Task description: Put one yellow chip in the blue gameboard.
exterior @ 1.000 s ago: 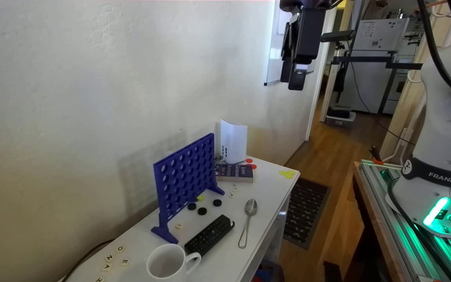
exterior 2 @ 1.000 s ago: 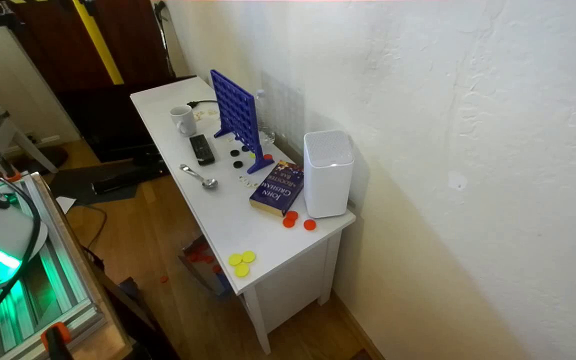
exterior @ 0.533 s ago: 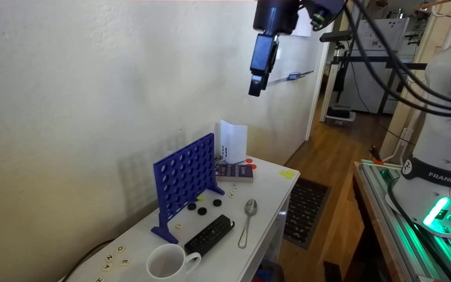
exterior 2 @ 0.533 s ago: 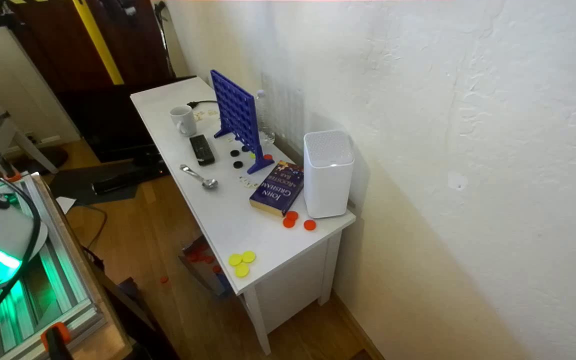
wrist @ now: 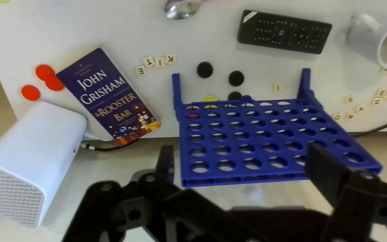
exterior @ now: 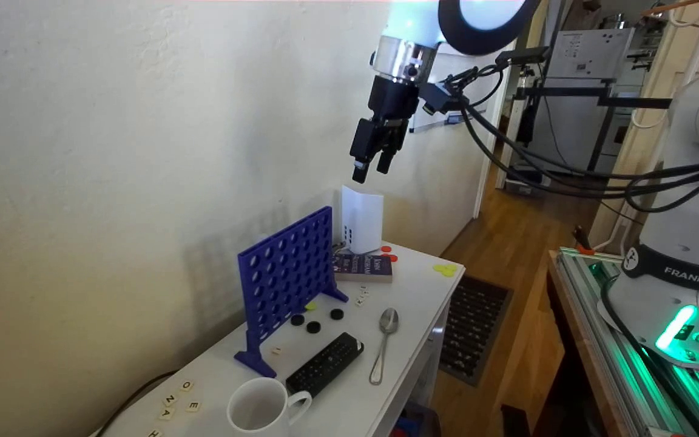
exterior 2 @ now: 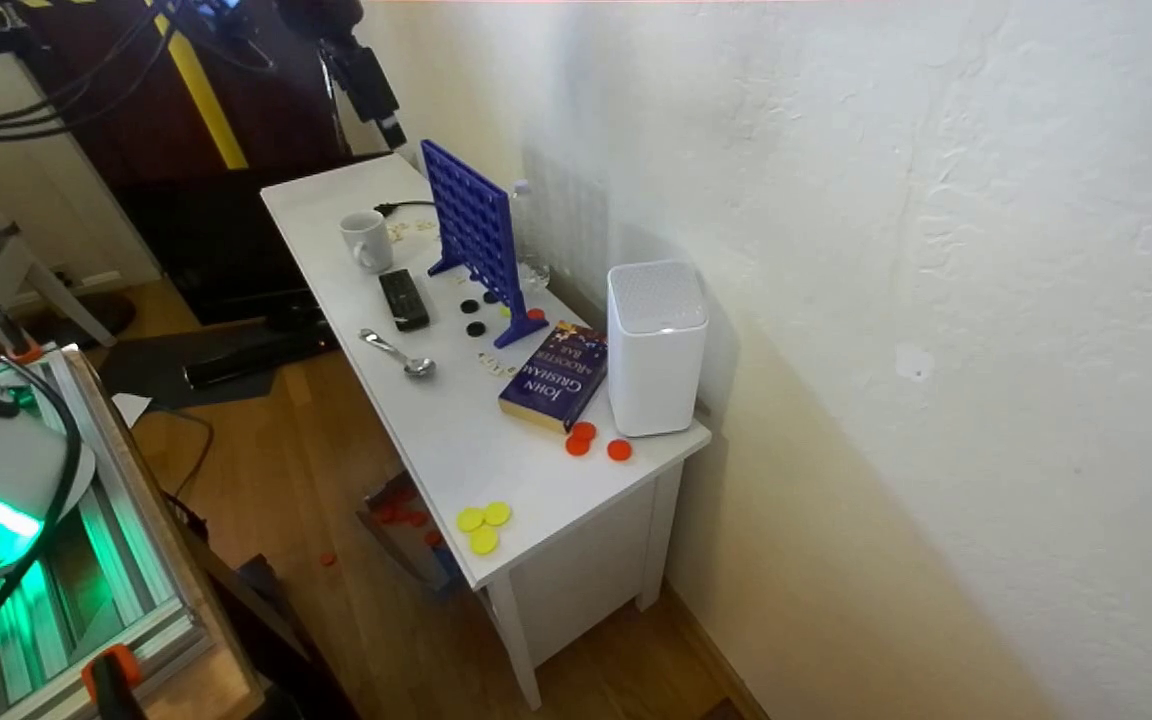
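The blue gameboard stands upright on the white table in both exterior views (exterior: 287, 267) (exterior 2: 476, 228) and shows from above in the wrist view (wrist: 230, 136). Three yellow chips (exterior 2: 483, 541) lie together at the table's corner, also in an exterior view (exterior: 445, 269). Another yellow chip (wrist: 210, 98) lies at the gameboard's base. My gripper is open and empty, in the air above table and board, in both exterior views (exterior: 371, 170) (exterior 2: 393, 133). In the wrist view my gripper (wrist: 241, 156) has its fingers apart, with much of the gameboard's top edge between them.
A white box-shaped device (exterior 2: 656, 350), a book (exterior 2: 556, 375) and red chips (exterior 2: 619, 450) stand or lie near the yellow chips. Black chips (wrist: 205, 69), a remote (wrist: 284, 32), a spoon (exterior: 388, 321), a mug (exterior: 258, 403) and letter tiles share the table. The wall (exterior: 143, 152) runs behind.
In an exterior view my gripper has moved left and down, with more of the arm showing, and has turned. The gripper has come into the other view's upper left. Objects on the table have not moved.
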`<control>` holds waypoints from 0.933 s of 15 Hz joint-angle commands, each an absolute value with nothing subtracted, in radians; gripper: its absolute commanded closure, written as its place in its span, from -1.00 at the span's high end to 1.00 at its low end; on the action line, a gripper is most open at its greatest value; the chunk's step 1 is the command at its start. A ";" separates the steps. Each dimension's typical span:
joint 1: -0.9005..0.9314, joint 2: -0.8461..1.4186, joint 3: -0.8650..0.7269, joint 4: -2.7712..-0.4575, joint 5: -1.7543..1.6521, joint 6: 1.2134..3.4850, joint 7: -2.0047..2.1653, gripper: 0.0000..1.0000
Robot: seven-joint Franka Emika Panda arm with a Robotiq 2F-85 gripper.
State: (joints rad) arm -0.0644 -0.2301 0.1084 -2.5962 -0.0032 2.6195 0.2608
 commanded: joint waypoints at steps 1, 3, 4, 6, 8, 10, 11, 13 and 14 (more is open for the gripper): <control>-0.163 -0.232 0.070 -2.671 -0.161 2.707 0.363 1.00; -0.215 -0.239 0.031 -2.710 -0.202 2.722 0.385 1.00; -0.239 -0.241 0.012 -2.723 -0.216 2.715 0.385 1.00; -0.268 -0.233 -0.037 -2.755 -0.210 2.740 0.341 1.00; -0.289 -0.216 -0.085 -2.786 -0.192 2.777 0.293 1.00; -0.300 -0.147 -0.133 -2.756 -0.169 2.803 0.235 1.00; -0.312 -0.124 -0.154 -2.758 -0.178 2.827 0.218 1.00; -0.331 -0.039 -0.195 -2.758 -0.156 2.927 0.238 1.00; -0.309 -0.121 -0.178 -2.759 -0.173 2.837 0.239 1.00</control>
